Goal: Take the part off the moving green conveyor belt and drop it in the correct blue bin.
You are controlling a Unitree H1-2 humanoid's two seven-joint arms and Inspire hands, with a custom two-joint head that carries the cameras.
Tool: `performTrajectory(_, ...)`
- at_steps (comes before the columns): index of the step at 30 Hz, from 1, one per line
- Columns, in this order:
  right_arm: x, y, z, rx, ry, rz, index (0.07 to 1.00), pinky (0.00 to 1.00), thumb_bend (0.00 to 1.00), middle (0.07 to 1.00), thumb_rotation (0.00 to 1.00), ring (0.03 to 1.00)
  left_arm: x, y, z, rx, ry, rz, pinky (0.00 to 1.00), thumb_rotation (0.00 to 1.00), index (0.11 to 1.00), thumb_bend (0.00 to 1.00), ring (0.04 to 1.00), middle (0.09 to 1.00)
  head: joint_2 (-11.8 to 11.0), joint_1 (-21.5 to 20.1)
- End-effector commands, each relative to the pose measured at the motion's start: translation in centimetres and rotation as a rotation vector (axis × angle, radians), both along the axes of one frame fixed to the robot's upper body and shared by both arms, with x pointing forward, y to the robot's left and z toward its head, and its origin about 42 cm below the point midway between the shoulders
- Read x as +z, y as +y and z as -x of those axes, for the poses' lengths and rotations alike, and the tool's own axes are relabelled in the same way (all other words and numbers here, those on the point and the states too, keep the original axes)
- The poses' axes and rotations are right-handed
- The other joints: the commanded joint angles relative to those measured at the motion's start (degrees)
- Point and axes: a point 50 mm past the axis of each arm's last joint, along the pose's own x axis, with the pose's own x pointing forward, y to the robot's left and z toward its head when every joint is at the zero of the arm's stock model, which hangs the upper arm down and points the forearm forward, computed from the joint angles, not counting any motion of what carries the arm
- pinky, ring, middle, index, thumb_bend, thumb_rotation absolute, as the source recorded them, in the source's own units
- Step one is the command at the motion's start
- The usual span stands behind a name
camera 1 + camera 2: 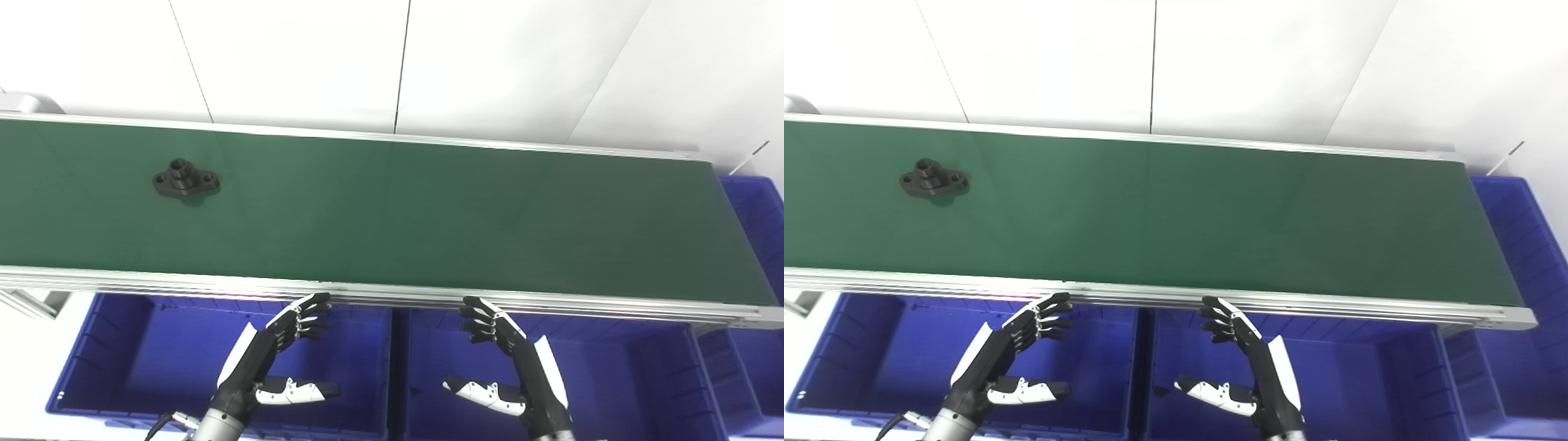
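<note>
The part (185, 179), a black flanged piece, lay on the belt (429, 214) at about ten o'clock from my left robot hand (275, 358), its long axis along the belt. My right robot hand (508, 361) was farther off. Both hung released over the bins (92, 367). Both views agreed; neither added detail.

We observe a black flanged part (934, 178) lying on the green conveyor belt (1176, 220) toward its left end. Below the belt's near rail, the left hand (1013, 358) and right hand (1243, 361) hang over two blue bins (863, 361) (1353, 380), fingers apart, holding nothing. A third blue bin (1519, 226) sits at the belt's right end.
</note>
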Motion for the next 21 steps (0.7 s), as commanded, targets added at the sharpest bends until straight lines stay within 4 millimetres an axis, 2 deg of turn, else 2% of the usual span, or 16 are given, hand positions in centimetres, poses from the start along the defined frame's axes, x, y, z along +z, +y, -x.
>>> performTrajectory(1, 1.06, 0.2, -0.15, 0.008, -0.076, -0.038, 0.828, 0.65, 0.77, 0.771, 0.44, 0.713, 1.16, -0.14, -0.43, -0.006, -0.063, 0.034, 0.68, 0.33, 0.836, 0.82, 0.734, 0.815, -0.17, 0.07)
performTrajectory(5, 1.0, 0.24, -0.1, 0.008, -0.073, -0.042, 0.831, 0.66, 0.77, 0.777, 0.44, 0.719, 1.08, -0.08, -0.45, -0.013, -0.065, 0.016, 0.68, 0.36, 0.842, 0.82, 0.739, 0.823, -0.18, -0.17)
performTrajectory(11, 1.21, 0.35, 0.01, 0.002, -0.081, -0.042, 0.829, 0.64, 0.77, 0.773, 0.44, 0.715, 1.31, -0.02, -0.25, 0.0, -0.065, 0.038, 0.67, 0.32, 0.833, 0.82, 0.731, 0.813, -0.16, -0.05)
performTrajectory(12, 1.18, 0.35, 0.01, 0.003, -0.079, -0.043, 0.829, 0.64, 0.77, 0.773, 0.44, 0.715, 1.29, 0.01, -0.23, 0.0, -0.064, 0.035, 0.67, 0.31, 0.832, 0.82, 0.731, 0.812, -0.84, 0.05)
performTrajectory(17, 1.14, 0.31, 0.13, 0.002, -0.076, -0.044, 0.826, 0.65, 0.77, 0.772, 0.44, 0.714, 1.15, 0.01, -0.11, 0.003, -0.06, 0.029, 0.68, 0.33, 0.835, 0.82, 0.736, 0.819, -1.35, 0.04)
performTrajectory(21, 1.13, 0.37, 0.11, -0.006, -0.079, -0.045, 0.822, 0.64, 0.78, 0.763, 0.43, 0.707, 1.03, 0.05, -0.12, 0.001, -0.057, 0.024, 0.67, 0.33, 0.833, 0.82, 0.738, 0.818, -1.09, -0.22)
